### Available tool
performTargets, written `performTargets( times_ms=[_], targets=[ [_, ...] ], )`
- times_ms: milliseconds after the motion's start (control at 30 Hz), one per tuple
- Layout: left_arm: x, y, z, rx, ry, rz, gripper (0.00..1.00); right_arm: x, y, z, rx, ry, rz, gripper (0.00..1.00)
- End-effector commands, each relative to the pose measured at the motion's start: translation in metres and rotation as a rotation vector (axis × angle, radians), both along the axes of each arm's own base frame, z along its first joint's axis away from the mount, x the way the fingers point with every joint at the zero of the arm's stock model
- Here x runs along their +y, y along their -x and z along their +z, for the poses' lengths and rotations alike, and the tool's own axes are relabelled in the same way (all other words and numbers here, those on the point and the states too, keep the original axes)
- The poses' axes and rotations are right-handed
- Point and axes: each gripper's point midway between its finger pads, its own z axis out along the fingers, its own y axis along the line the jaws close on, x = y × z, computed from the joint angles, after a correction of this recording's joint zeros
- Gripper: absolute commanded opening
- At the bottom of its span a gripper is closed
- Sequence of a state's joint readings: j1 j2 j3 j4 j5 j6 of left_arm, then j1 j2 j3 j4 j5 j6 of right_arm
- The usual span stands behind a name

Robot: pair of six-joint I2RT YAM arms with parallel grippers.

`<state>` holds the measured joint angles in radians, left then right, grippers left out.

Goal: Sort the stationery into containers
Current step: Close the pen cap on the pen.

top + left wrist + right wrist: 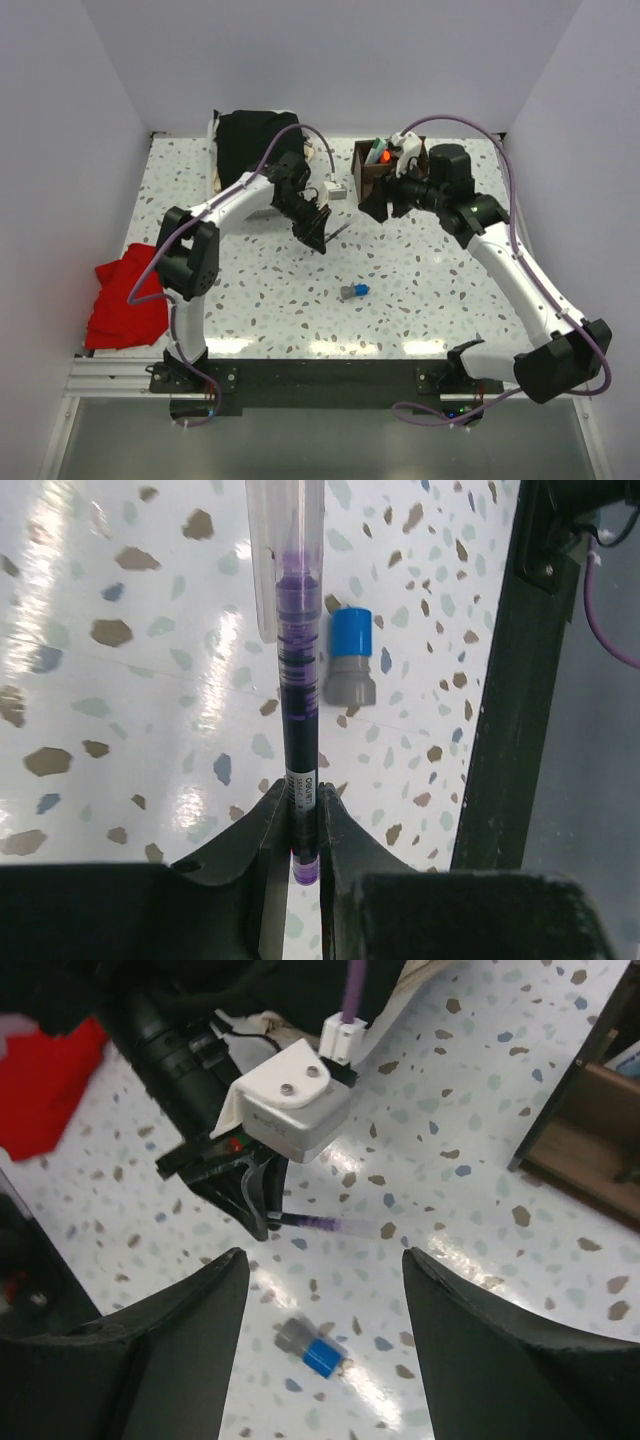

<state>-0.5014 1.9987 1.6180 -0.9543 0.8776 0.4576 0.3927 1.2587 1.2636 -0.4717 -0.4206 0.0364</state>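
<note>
Speckled table (pixel 450 300), desk organiser (pixel 366 168) at rear.
Left end effector (pixel 303 830) grips purple-ink pen (pixel 298 700); right end effector (pixel 322 1260) spread wide; sharpener (pixel 350 662) lies apart.

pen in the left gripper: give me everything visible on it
Slim pen: clear plastic barrel, dark purple refill inside, clear clip toward the far end, small white printed label near the held end. The left gripper is shut on that end; the rest sticks straight out over the speckled table, apparently touching nothing else.
</note>
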Motion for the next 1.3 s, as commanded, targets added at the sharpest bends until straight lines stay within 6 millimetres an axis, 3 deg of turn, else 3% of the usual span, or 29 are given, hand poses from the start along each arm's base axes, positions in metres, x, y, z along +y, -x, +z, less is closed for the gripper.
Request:
performTargets(
  times_ms=[0,167,367,667,1000,1233,1267],
  targets=[
    [-0.016,-0.046,0.064,-0.195,0.095,0.141,0.00,0.011,-0.023,0.024,0.146,-0.303,-0.096,0.71],
    [-0.033,-0.066,0.111,-0.214,0.210,0.267,0.00,0.004,-0.055,0.024,0.185,-0.400,-0.180,0.73],
    [-0.042,-0.076,0.133,-0.134,0.308,0.323,0.00,0.001,-0.079,0.026,0.198,-0.467,-0.231,0.71],
    [-0.049,-0.069,0.132,-0.049,0.359,0.308,0.00,0.004,-0.087,0.027,0.196,-0.515,-0.231,0.64],
    [-0.055,-0.063,0.129,0.006,0.390,0.277,0.00,0.008,-0.100,0.034,0.170,-0.542,-0.232,0.63],
    [-0.057,-0.060,0.130,0.004,0.401,0.261,0.00,0.016,-0.107,0.036,0.164,-0.552,-0.206,0.56],
    [-0.057,-0.060,0.131,0.001,0.403,0.260,0.00,0.019,-0.107,0.035,0.168,-0.552,-0.194,0.52]
  ],
)
